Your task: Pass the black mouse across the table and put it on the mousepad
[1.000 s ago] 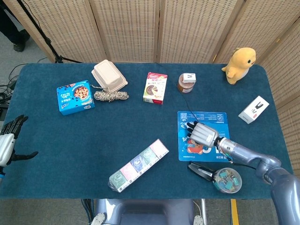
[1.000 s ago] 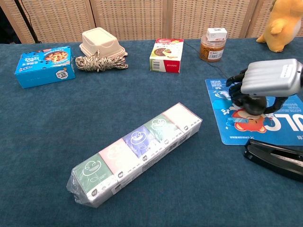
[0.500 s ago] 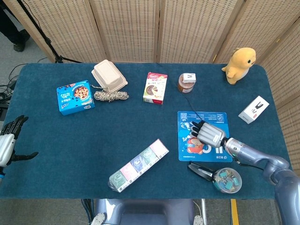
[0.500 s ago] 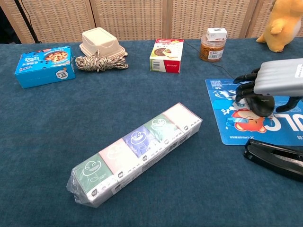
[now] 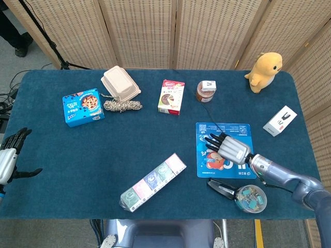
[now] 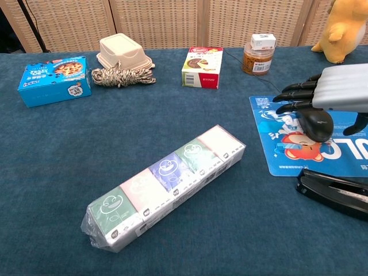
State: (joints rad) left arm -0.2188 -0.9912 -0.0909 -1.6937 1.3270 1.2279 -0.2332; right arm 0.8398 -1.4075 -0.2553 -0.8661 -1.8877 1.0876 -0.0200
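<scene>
The black mouse (image 6: 318, 124) lies on the blue cartoon mousepad (image 6: 272, 154), its thin cable running back toward the jar. My right hand (image 6: 336, 88) hovers just above it with fingers spread and straight, holding nothing. In the head view the right hand (image 5: 230, 148) covers most of the mouse over the mousepad (image 5: 208, 130). My left hand (image 5: 8, 157) hangs off the table's left edge with its fingers apart, empty.
A black stapler (image 6: 334, 187) and a clear tub of clips (image 5: 251, 199) lie just in front of the mousepad. A long tissue pack (image 6: 167, 186) lies mid-table. At the back stand a jar (image 5: 205, 91), a chocolate box (image 5: 171, 96), a cookie box (image 5: 83, 106) and a yellow plush (image 5: 265, 70).
My right hand's fingers have uncurled off the mouse and straightened, and the hand has shifted only slightly. The mouse stays on the mousepad.
</scene>
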